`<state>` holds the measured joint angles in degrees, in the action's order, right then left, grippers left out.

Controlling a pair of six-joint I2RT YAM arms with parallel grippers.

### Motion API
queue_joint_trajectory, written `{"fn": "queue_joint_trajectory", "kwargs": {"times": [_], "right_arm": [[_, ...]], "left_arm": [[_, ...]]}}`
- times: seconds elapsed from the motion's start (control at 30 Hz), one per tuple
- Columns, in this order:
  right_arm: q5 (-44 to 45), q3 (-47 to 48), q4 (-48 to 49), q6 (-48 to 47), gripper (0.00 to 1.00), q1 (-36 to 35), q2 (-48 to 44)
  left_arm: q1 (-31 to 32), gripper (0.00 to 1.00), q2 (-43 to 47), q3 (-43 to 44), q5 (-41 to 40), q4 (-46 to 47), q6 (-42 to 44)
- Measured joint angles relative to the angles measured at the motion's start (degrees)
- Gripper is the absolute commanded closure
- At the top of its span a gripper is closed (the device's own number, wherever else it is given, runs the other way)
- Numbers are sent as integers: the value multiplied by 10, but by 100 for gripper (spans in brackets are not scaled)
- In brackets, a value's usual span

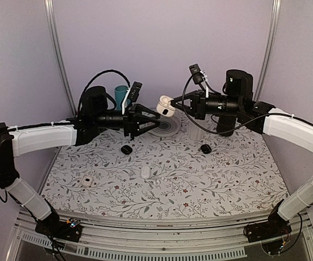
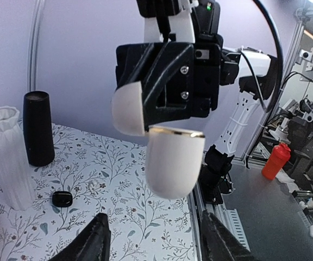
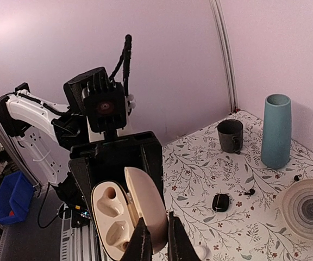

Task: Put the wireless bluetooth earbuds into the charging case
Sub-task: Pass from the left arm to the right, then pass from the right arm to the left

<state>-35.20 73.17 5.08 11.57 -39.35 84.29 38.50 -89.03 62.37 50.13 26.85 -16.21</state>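
My right gripper (image 1: 174, 107) (image 3: 157, 244) holds a white charging case (image 1: 166, 105) (image 3: 125, 213) in the air over the back middle of the table, its fingers shut on the lid. The case is open and both wells look empty. My left gripper (image 1: 151, 124) (image 2: 156, 242) faces it from the left, open, with nothing between its fingers (image 2: 93, 243); the case (image 2: 174, 163) hangs just ahead of them. A tiny black earbud (image 3: 248, 192) lies on the table near a black case (image 3: 220, 202). A small white speck (image 2: 94, 185) on the cloth may be another bud.
On the floral cloth lie two black cases (image 1: 126, 149) (image 1: 205, 148) and two white cases (image 1: 145, 172) (image 1: 87, 181). At the back stand a teal vase (image 1: 120, 95), a ribbed plate (image 1: 168, 126), a dark mug (image 3: 230, 135), a white ribbed vase (image 2: 7, 155) and a black cylinder (image 2: 38, 128).
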Motion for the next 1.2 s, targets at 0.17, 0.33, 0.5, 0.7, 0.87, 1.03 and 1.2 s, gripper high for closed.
{"fn": "queue_joint_trajectory", "kwargs": {"times": [0.17, 0.33, 0.5, 0.7, 0.87, 1.03, 1.2], "right_arm": [[0, 26, -52, -52, 96, 0, -2], [0, 43, -94, -85, 96, -6, -2], [3, 51, -117, -109, 96, -16, -2], [4, 58, -128, -120, 96, -23, 4], [7, 64, -137, -123, 96, -23, 10], [8, 65, -140, -123, 96, -23, 14], [9, 72, -142, -122, 96, -24, 20]], "left_arm": [[0, 47, 4, 8, 3, -47, 29], [1, 48, 7, 9, 5, -59, 40], [3, 51, 14, 9, 4, -55, 40], [10, 53, 14, 9, 4, -42, 37], [15, 55, 14, 9, 4, -35, 35], [17, 57, 14, 9, 3, -34, 35], [20, 63, 14, 9, 2, -24, 34]]}}
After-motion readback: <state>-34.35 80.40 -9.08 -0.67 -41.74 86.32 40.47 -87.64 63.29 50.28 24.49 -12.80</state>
